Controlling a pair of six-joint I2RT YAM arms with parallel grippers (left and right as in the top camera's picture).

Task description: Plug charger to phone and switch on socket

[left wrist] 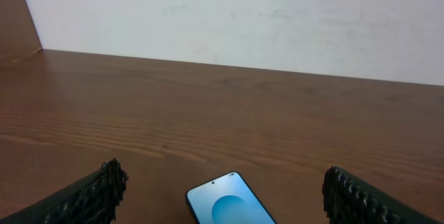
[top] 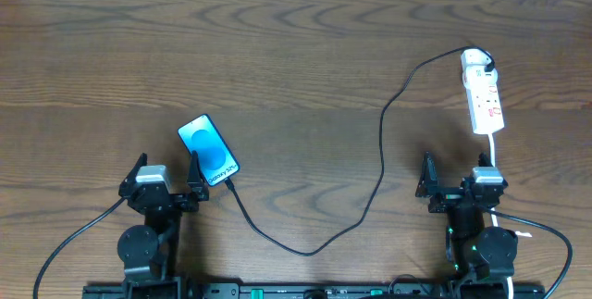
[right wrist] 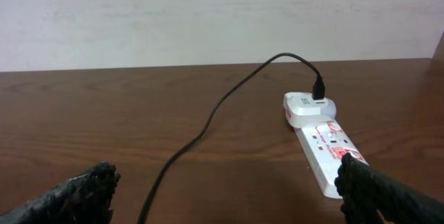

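The phone [top: 208,149] lies tilted on the wooden table, blue screen up, just ahead of my left gripper [top: 167,171], which is open and empty. In the left wrist view the phone's top end [left wrist: 229,200] lies between the open fingers [left wrist: 223,175]. The charger cable [top: 381,165] runs from the far end of the socket strip [top: 483,95], loops down the middle and ends at the phone's near end; I cannot tell whether it is plugged in. My right gripper [top: 455,174] is open and empty, near the strip [right wrist: 322,141].
A white adapter [right wrist: 309,106] with the black plug sits in the strip's far end. The strip's white cord [top: 493,151] runs back past the right arm. A pale wall stands behind the table's far edge.
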